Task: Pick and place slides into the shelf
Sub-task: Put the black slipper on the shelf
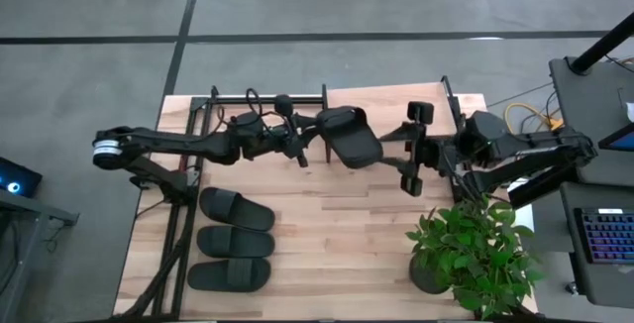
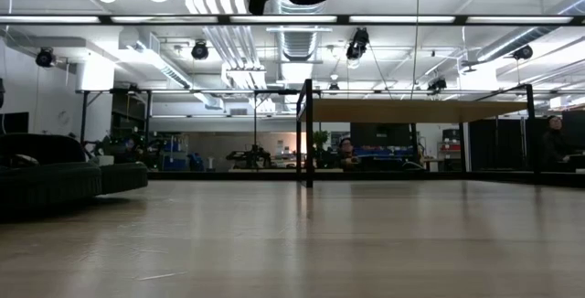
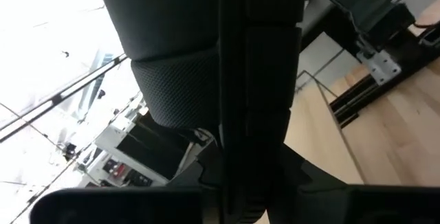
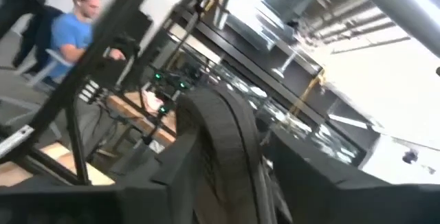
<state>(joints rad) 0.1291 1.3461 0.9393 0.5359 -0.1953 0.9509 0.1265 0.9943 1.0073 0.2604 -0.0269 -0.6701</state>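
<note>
The left claw (image 1: 309,145) grasps a light, flexible foam slide (image 1: 349,137) by its edge; the right claw (image 1: 414,153) hangs released.

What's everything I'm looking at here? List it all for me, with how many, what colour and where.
Matte black slide sandals on the table: three, black, in a column on the left part of the wooden tabletop.
Matte black slide sandal held up: one, black, above the table's far middle, in the left gripper.
Low shelf with light wood plank top and black metal frame: one, wood and black, at the table's far edge.
Wooden tabletop: one, light wood.
Potted plant: one, green, near right corner.
Keyboard: one, lit keys, on a desk to the right.
Person in a blue shirt: one, in the room beyond.
Left gripper: black, holding the raised slide.
Right gripper: black, open, right of the raised slide.
</note>
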